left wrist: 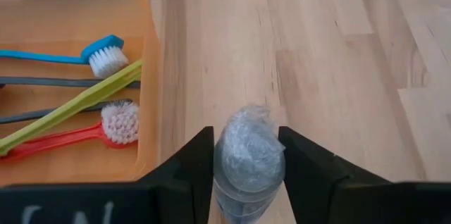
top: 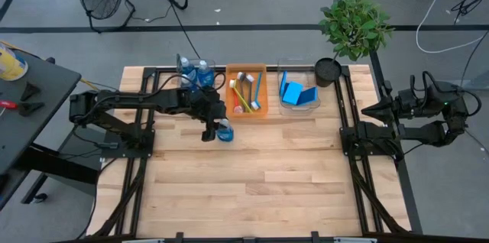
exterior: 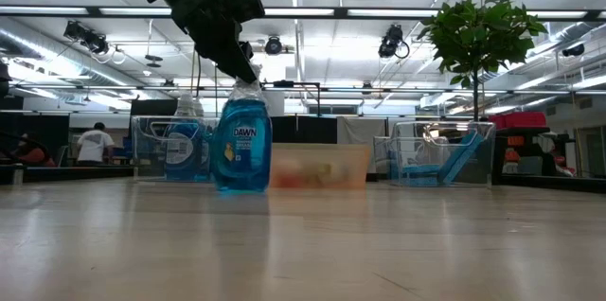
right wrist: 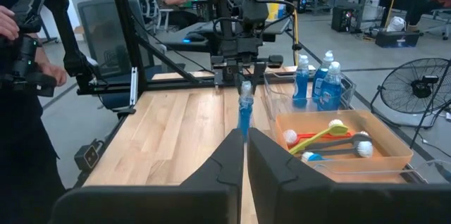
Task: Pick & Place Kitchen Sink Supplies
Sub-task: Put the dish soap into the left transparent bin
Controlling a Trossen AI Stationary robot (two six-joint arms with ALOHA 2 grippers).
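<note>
My left gripper [left wrist: 246,164] is down over the cap of a small clear bottle of blue soap [exterior: 241,145], one finger [left wrist: 189,171] on each side of the neck, hugging it closely; whether they already clamp it I cannot tell. The bottle stands upright on the tabletop [top: 252,174], just in front of the orange bin [top: 247,90]. In that bin lie the long-handled brushes: a red one [left wrist: 77,136], a yellow-green one [left wrist: 77,104] across it, a blue one [left wrist: 70,55] and dark grey handles between them. Beside the orange bin, on my left, a clear bin [top: 191,75] holds three more blue bottles [top: 202,71]. On the other side of the orange bin a second clear bin [top: 298,94] holds flat blue sponges [top: 294,90], leaning on edge. Past it, at the tabletop's far corner, stands a green potted plant [top: 353,25]. My right gripper [right wrist: 245,146] waits well apart at the right edge of the tabletop, its fingers pressed together on nothing. A person's sleeve [right wrist: 17,111] shows beyond the tabletop in the right wrist view.
</note>
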